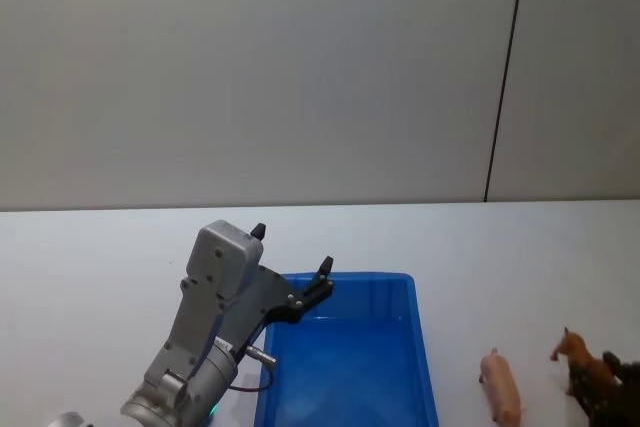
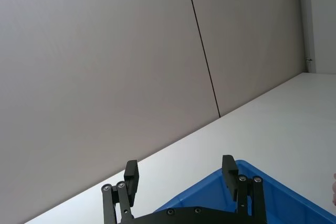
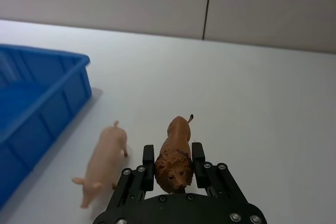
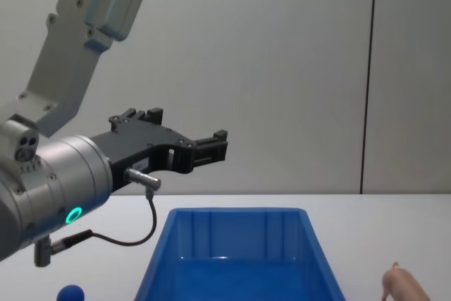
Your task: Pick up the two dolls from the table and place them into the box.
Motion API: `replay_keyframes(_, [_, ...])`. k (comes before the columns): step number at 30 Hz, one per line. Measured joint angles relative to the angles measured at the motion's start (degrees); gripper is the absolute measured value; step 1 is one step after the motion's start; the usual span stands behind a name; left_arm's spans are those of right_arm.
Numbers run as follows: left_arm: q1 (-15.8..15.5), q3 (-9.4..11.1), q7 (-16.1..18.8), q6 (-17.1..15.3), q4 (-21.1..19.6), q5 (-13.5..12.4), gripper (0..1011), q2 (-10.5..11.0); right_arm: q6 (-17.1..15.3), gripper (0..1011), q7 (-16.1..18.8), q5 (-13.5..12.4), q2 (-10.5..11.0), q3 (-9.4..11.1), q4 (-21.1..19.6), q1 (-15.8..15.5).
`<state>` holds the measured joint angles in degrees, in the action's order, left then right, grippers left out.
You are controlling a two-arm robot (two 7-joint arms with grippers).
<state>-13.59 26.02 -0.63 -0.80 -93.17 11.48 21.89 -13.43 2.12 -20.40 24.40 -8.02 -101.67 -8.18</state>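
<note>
Reddish-brown toy lion (image 3: 178, 135) right of the bright blue plastic bin (image 1: 350, 367) is clamped in our right gripper (image 3: 173, 152). Our left gripper (image 1: 292, 249) hovers spread open above that bin's left rim.

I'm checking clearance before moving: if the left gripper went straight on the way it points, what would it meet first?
The left gripper, open, points forward well above the blue box, so its way looks free as far as the grey back wall; depth there is unclear.
</note>
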Motion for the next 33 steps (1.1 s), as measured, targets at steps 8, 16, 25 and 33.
replay_keyframes(8, [0.0,0.0,0.0,0.0,0.0,0.0,1001,0.0,1.8,412,3.1,0.4,-0.8,-0.4,-2.1,1.7])
replay_keyframes(16, [0.0,0.0,0.0,0.0,0.0,0.0,1001,0.0,1.6,412,7.7,1.1,-3.0,-1.8,-3.2,5.2])
replay_keyframes(25, [0.0,0.0,0.0,0.0,0.0,0.0,1001,0.0,-0.9,412,12.9,3.0,-6.7,-4.5,-2.0,9.8])
replay_keyframes(33, [0.0,0.0,0.0,0.0,0.0,0.0,1001,0.0,-3.8,430,16.6,6.4,-10.7,-7.7,1.5,13.8])
